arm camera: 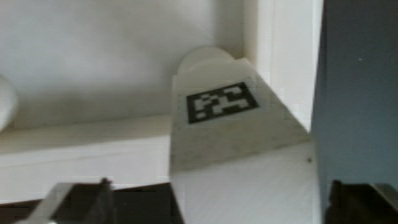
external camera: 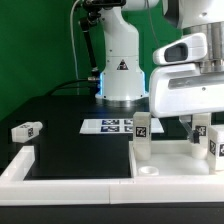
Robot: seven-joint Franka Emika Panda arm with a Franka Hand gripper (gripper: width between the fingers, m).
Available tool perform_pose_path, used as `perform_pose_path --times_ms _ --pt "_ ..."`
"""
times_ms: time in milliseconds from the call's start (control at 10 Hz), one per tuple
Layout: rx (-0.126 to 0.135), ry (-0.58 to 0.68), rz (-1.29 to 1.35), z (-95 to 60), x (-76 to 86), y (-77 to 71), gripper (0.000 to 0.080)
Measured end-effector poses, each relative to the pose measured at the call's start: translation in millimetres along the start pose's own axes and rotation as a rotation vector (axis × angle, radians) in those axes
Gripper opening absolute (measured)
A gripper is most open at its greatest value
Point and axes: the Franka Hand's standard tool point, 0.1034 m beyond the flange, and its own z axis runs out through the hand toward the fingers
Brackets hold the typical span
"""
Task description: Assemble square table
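The white square tabletop [external camera: 170,166] lies at the exterior view's front right, one round socket [external camera: 151,171] showing. A tagged white leg [external camera: 142,136] stands on its far-left corner. Another tagged leg [external camera: 213,141] stands at the right edge. My gripper [external camera: 200,124] hangs over the tabletop's far right, straddling a third leg [external camera: 201,131]. In the wrist view that leg [arm camera: 228,130], with its tag [arm camera: 221,101], runs between my dark fingers [arm camera: 80,200]; a gap shows beside one finger, so the jaws look open. A fourth leg [external camera: 25,130] lies loose on the black table at the left.
The marker board [external camera: 108,125] lies flat in front of the robot base [external camera: 122,75]. White border rails [external camera: 60,182] run along the table's front and left. Green backdrop behind. The black table surface [arm camera: 361,80] shows beside the tabletop in the wrist view.
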Motion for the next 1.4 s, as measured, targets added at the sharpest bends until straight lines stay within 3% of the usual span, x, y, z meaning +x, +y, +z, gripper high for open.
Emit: perform_pose_path --times_ms 200,400,800,1000,1100,1200,1300,1400 --pt "0.001 0.0 0.098 0.1 -0.2 -0.6 0.0288" --pt "0.0 -0.002 0.206 0.5 -0.8 0.6 0.0289" --pt "-0.028 -0.011 0.862 1.4 -5.6 6.9 0.0289" --pt "0.004 -0.048 1.297 2.1 -9.4 7.1 0.0291" --pt "0.025 -0.05 1.368 1.8 -11.9 8.9 0.0291" --pt "0.022 -0.054 1.409 2.3 -12.6 7.3 0.0291" --pt "0.022 -0.055 1.451 2.8 -12.6 7.0 0.0371" --pt "0.021 -0.056 1.435 3.4 -13.0 6.9 0.0371"
